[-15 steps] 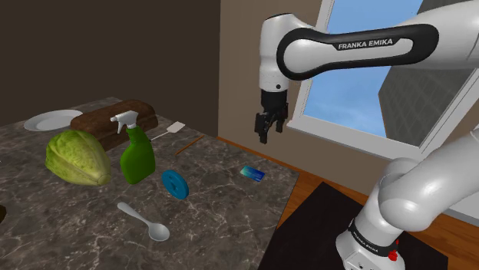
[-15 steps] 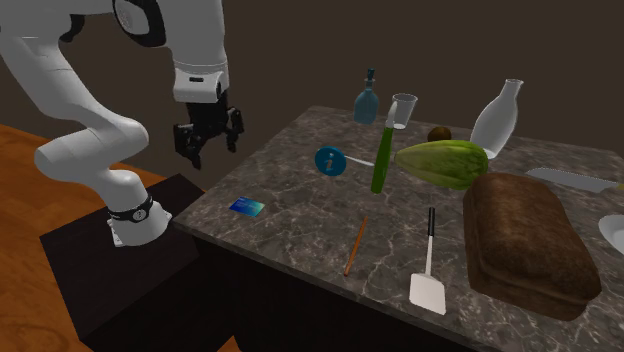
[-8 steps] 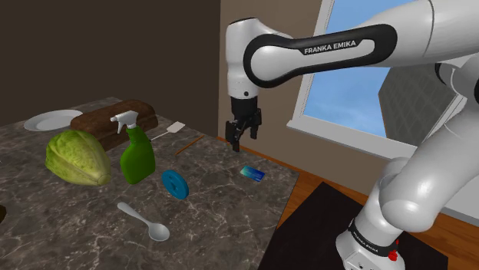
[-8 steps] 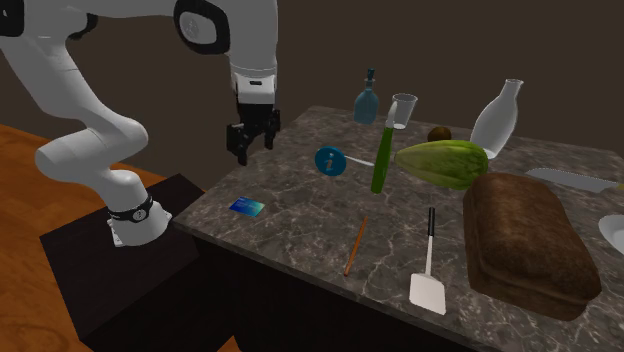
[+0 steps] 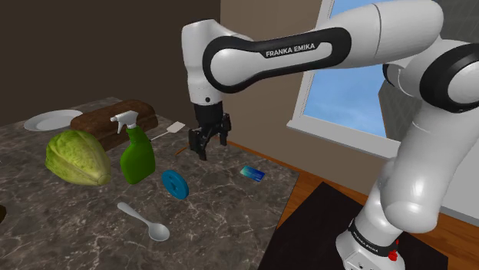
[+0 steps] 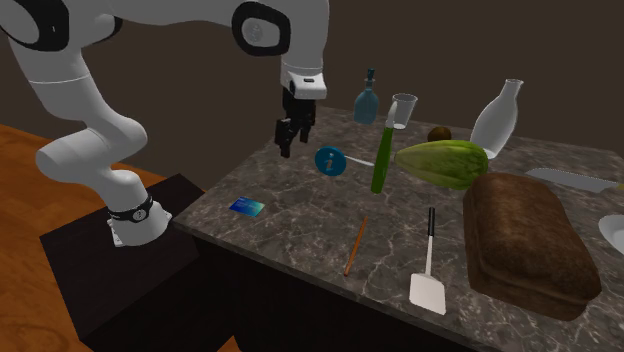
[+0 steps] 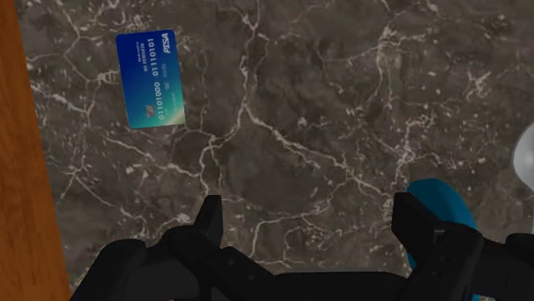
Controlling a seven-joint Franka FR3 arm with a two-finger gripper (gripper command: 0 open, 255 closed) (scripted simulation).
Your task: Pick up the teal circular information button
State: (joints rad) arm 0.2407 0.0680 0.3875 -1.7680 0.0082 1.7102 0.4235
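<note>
The dark marbled tabletop (image 5: 69, 230) carries everything. The white arm (image 5: 307, 52) reaches over its stand-side edge, jaws spread wide and empty. In from that edge stands a green spray bottle (image 5: 138, 157), the teal round button (image 5: 175, 184) just beside it. A blue card (image 5: 252, 173) sits nearest the edge.

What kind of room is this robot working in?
Most likely a home kitchen: a dark marbled countertop carries a loaf of bread, a green cabbage, a spoon and a white plate.
</note>
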